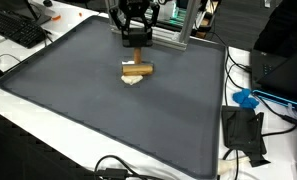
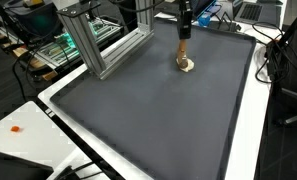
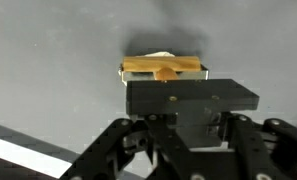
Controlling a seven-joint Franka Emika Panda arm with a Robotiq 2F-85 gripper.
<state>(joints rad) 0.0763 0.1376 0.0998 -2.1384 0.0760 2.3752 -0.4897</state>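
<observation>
Grey mat (image 1: pixel 78 110) on a white table: a wooden block (image 1: pixel 138 70) lies flat near the edge by the frame, straight under the gripper (image 1: pixel 137 42).
Jaws are closed on an upright stick (image 1: pixel 138 54) whose lower end meets the block. A pale scrap (image 1: pixel 134 81) touches the block. A metal frame (image 2: pixel 108 45) stands just behind, and a keyboard (image 1: pixel 23 30) lies off the mat.

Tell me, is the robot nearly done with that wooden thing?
Looks done: the gripper is at the wooden piece and seems closed on its upright stem. In hand: the piece seems to rest on the grey mat, its crossbar over a pale bit. Left: it does not look lifted or let go yet.
</observation>
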